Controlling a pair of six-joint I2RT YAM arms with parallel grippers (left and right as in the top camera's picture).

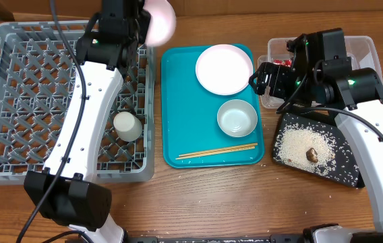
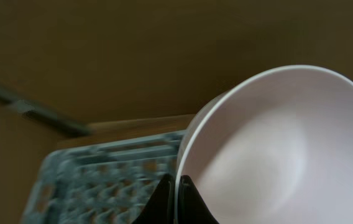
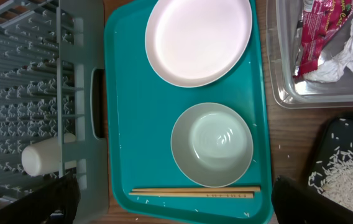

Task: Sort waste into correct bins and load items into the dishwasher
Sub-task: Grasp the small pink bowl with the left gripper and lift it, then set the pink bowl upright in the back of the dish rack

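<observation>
Left: we see the dish rack (image 1: 16, 81), the cup (image 1: 127, 125) inside it.
Middle: serving tray (image 1: 178, 101); on it plate (image 1: 224, 69) behind, bowl (image 1: 237, 117), chopsticks (image 1: 217, 152) in front.
Right: tub (image 1: 363, 48) behind, shallow tray (image 1: 345, 158) with rice (image 1: 298, 145) before it.

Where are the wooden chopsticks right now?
In the overhead view, near the centre, the chopsticks lie flat on the teal tray along its bottom edge, just below the white bowl.
</observation>
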